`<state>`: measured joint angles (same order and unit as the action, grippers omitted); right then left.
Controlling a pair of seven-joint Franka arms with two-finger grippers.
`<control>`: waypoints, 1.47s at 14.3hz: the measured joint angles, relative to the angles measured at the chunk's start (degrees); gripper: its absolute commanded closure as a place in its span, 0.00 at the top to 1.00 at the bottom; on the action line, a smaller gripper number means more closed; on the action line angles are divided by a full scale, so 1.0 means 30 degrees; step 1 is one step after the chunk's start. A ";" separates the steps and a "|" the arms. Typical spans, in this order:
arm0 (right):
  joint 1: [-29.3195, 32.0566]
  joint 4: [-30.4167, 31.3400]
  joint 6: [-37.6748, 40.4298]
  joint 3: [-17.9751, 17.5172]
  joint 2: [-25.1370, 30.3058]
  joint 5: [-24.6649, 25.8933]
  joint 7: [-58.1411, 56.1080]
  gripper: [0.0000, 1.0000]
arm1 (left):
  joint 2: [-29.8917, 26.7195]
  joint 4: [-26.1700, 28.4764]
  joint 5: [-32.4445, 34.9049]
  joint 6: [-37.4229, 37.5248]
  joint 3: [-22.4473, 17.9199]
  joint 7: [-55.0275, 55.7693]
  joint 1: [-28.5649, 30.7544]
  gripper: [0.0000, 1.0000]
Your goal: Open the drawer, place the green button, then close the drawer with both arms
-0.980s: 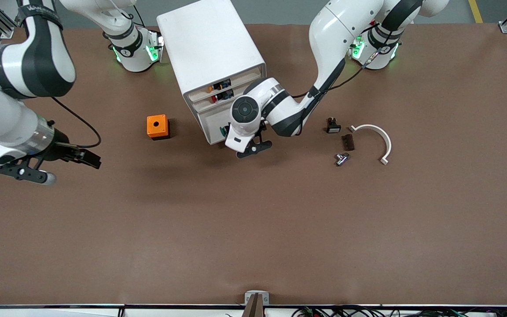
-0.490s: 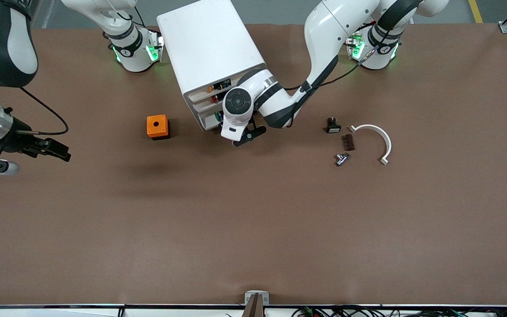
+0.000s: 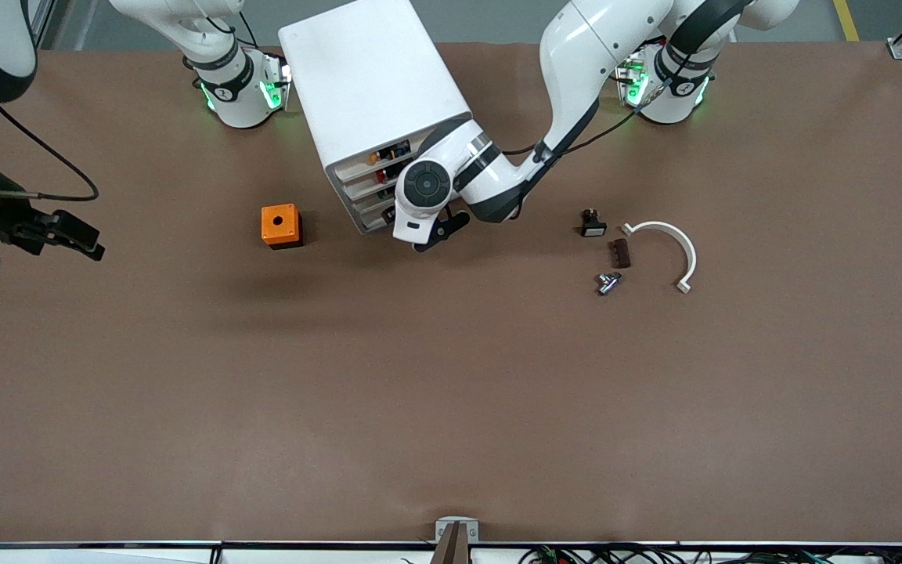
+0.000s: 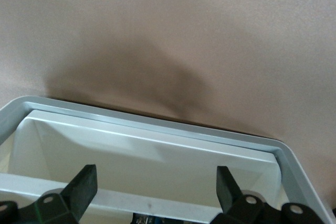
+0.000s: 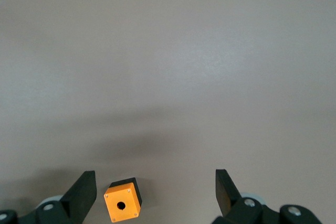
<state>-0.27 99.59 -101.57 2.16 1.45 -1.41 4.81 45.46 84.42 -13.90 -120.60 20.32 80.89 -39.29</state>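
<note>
Drawer (image 3: 373, 213) nearly shut in cabinet (image 3: 373, 94); left gripper (image 3: 437, 233) at its front, fingers (image 4: 79, 190) spread, holding nothing. Button not visible, probably inside. Right gripper (image 3: 67, 235) draws back and up over bench (image 3: 451, 392), fingers apart, empty.

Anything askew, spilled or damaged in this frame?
Nothing spilled or damaged. The cabinet sits turned at an angle to the table edges. The left gripper is open at its drawer fronts; the right gripper is open, over the table's right-arm end.
</note>
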 measured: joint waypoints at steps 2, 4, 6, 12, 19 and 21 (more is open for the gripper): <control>0.0000 0.0003 0.0213 -0.0001 0.0387 0.0001 -0.0007 1.00 | 0.0000 0.0007 -0.0087 0.0000 0.0001 -0.0009 0.0032 1.00; 0.0006 0.0009 0.0114 0.0002 0.0490 0.0009 -0.0008 1.00 | -0.0005 -0.0023 -0.0128 -0.0022 0.0013 -0.0008 0.0072 1.00; 0.0049 0.0097 -0.0642 0.0014 0.0464 0.0108 -0.0008 1.00 | -0.0073 -0.0223 -0.0235 -0.0093 -0.0085 0.0012 0.0279 1.00; 0.0134 0.0192 -0.1466 0.0016 0.0452 0.0586 -0.0016 1.00 | -0.1587 -0.1255 0.1133 0.0245 -0.1218 -0.0232 0.2751 1.00; 0.0138 0.0159 -0.0365 -0.0005 0.0455 0.0608 -0.0087 1.00 | -0.5527 -0.1689 0.2588 0.7372 -0.1312 -0.6967 0.7178 1.00; 0.0139 -0.0055 0.0002 -0.0007 0.0463 0.0609 -0.0114 1.00 | -0.6633 -0.1684 0.2643 0.9326 -0.1344 -0.9682 0.8682 1.00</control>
<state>0.14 99.42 -101.56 2.14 2.83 0.42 4.47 25.56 79.37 -5.97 -92.62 16.29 51.84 -13.25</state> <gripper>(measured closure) 0.000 0.000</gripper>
